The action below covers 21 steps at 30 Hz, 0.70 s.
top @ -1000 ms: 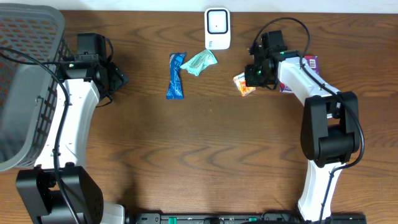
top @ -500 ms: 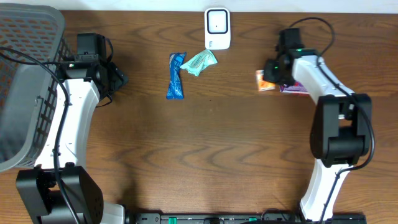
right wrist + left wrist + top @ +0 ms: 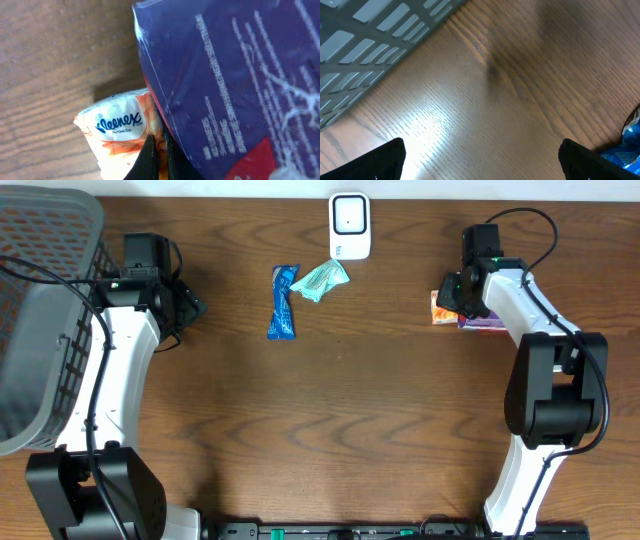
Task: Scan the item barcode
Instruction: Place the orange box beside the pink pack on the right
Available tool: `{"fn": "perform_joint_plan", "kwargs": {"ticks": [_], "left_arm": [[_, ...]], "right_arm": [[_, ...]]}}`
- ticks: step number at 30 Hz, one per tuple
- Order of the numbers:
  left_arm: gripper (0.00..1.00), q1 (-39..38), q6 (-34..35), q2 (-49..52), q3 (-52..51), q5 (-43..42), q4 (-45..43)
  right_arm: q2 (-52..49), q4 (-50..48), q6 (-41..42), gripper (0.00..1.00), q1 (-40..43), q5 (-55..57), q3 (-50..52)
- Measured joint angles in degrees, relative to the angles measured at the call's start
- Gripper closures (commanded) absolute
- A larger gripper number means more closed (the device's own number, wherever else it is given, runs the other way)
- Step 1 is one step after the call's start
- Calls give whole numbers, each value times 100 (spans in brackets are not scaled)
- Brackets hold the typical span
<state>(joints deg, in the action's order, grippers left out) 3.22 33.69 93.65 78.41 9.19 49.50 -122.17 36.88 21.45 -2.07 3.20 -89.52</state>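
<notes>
An orange and white Kleenex tissue pack (image 3: 440, 308) (image 3: 117, 131) is pinched at its edge by my right gripper (image 3: 456, 296) (image 3: 161, 161), which is shut on it. The pack sits at the back right of the table, against a purple package (image 3: 488, 321) (image 3: 235, 85). A white scanner (image 3: 349, 225) stands at the back centre, well left of the pack. Beside the basket at the left, my left gripper (image 3: 190, 308) (image 3: 482, 162) is open over bare wood with nothing between its fingers.
A blue wrapper (image 3: 283, 302) (image 3: 629, 145) and a teal packet (image 3: 322, 279) lie left of the scanner. A grey mesh basket (image 3: 40, 310) (image 3: 380, 40) fills the table's left edge.
My right gripper has carried the tissue pack to the right, from just right of the scanner to beside the purple package. The left arm has not moved.
</notes>
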Motion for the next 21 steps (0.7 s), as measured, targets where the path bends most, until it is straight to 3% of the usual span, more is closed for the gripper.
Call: {"fn": "perform_joint_plan", "kwargs": {"ticks": [10,16,19,21], "left_arm": [[2,0,0,0,0,2,0],[2,0,0,0,0,2,0],[2,0,0,0,0,2,0],[2,0,0,0,0,2,0]], "right_arm": [[0,-83,-111,99,-9,-553,0],[0,50,205,99,-74,-166,11],[0,48,310,82,-87,-125,11],[0,61,369,78,-87,-153,13]]}}
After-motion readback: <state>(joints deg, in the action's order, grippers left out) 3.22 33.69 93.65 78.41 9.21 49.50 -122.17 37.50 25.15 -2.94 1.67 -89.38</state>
